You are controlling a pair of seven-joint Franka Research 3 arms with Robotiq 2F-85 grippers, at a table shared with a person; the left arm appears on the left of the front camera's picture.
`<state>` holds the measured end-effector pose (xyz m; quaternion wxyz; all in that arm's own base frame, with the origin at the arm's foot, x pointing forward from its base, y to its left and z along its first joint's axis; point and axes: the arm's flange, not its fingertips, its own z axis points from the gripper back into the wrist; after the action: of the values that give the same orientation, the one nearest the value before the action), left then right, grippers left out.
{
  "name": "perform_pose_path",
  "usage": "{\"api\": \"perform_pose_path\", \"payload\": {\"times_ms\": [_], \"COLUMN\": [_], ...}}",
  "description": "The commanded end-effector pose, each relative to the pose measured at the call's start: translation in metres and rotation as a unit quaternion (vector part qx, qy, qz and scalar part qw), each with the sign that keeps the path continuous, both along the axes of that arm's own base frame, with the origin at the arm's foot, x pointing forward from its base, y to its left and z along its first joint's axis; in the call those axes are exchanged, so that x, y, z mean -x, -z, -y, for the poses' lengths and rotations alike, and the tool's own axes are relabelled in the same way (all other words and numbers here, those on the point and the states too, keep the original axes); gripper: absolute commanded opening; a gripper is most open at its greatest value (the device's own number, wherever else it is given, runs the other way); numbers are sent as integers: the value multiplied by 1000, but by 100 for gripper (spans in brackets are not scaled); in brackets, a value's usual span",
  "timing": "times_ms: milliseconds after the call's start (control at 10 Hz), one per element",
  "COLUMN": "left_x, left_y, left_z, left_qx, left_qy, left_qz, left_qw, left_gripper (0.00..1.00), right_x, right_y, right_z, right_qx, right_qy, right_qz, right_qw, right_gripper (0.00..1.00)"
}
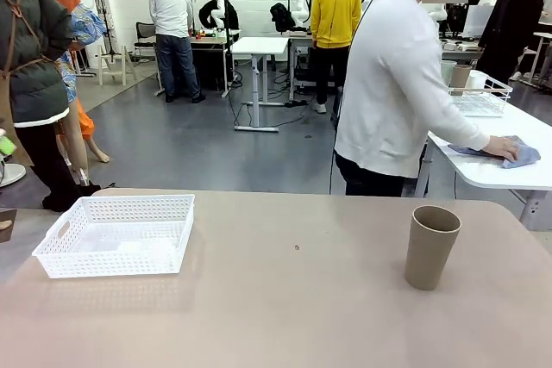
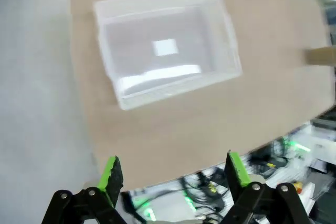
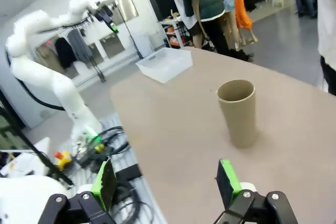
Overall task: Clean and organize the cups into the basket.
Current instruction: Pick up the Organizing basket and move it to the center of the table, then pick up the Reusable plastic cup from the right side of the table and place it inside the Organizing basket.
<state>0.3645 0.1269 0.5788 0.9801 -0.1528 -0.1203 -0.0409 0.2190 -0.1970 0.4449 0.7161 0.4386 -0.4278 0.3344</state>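
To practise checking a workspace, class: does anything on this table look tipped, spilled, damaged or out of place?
Nothing stands out: the tan cup stands upright, the white basket sits flat and holds no cups, and no spill shows.

The front view sits low at the near edge of the beige desk (image 1: 293, 299) and faces across it into the room. The left wrist view hangs high, looking steeply down past the left tool (image 2: 172, 174) onto the shallow white lattice plastic basket (image 2: 165, 45). The right wrist view is lower and nearer, looking over the right tool (image 3: 167, 182) at the tall tan matte tumbler (image 3: 238, 111). All three views share the basket and tumbler.
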Motion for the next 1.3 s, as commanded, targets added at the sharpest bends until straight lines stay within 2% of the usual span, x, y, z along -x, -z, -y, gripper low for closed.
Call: {"api": "perform_pose_path", "payload": {"times_ms": [0,100,200,500,600,800,900,1200], "left_x": [-14,-21,-27,-44,-47,-48,-45,-45], "left_y": [27,37,48,89,98,101,98,98], "left_z": [42,62,77,95,94,89,93,93], "left_qx": [-119,-150,-170,-235,-238,-188,-220,-220], "left_qy": [-45,-66,-80,-133,-132,-124,-120,-120], "left_qz": [-21,-17,-5,41,37,15,31,31], "left_qw": [992,986,982,962,962,974,968,968], "left_gripper": [100,100,100,100,100,100,100,100], "right_x": [-34,-49,-60,-71,-65,-65,-65,-65], "right_y": [18,28,38,64,50,50,50,50], "right_z": [-11,-15,-16,3,-19,-19,-19,-19], "right_qx": [19,47,64,68,63,63,63,63], "right_qy": [6,-1,-14,-41,-23,-23,-23,-23], "right_qz": [32,36,19,-64,-12,-12,-12,-12], "right_qw": [999,998,998,995,998,998,998,998], "right_gripper": [100,100,100,100,100,100,100,100]}}
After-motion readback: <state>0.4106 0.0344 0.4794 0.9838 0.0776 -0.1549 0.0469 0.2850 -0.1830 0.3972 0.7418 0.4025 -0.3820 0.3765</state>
